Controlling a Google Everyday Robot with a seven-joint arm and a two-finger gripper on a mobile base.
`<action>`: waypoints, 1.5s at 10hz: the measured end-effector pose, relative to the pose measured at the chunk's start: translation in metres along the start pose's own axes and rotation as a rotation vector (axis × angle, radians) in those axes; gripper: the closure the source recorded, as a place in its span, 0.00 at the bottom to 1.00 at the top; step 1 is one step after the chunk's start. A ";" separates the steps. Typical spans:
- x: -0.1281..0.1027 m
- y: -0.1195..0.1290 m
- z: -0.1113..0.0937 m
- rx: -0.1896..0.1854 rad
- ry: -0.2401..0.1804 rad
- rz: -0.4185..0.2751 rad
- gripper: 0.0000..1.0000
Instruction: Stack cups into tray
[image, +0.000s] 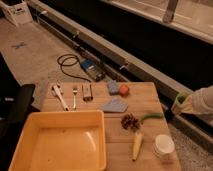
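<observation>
- Yellow plastic tray (20, 145) sits at the near left of the wooden table (150, 102), wide and shallow with nothing in it; it looks stiff and light, and its broad floor should take a stack of cups easily.
- White cup (164, 146) stands upright at the near right corner, well apart from the tray. It probably weighs little and may slide or tip if nudged, so a pinch across the rim seems safest.
- Just left of it lie a corn cob (136, 145), a pine cone (130, 121) and a green pepper (151, 116).
- Farther back are a blue cloth (115, 105), an orange ball (123, 89), a fork (75, 95) and a white utensil (59, 95).
- Off the right edge of the table, the gripper (180, 104) hangs in the air, clamped on a pale green cup (182, 99). Thin plastic like this could flex or slip, so a gentle squeeze suits it.
- No brown cup can be made out.
</observation>
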 end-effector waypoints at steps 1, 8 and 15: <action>-0.009 0.011 -0.003 -0.008 -0.010 -0.030 1.00; -0.022 0.061 -0.012 -0.063 -0.045 -0.101 1.00; -0.031 0.094 -0.013 -0.127 -0.081 -0.121 1.00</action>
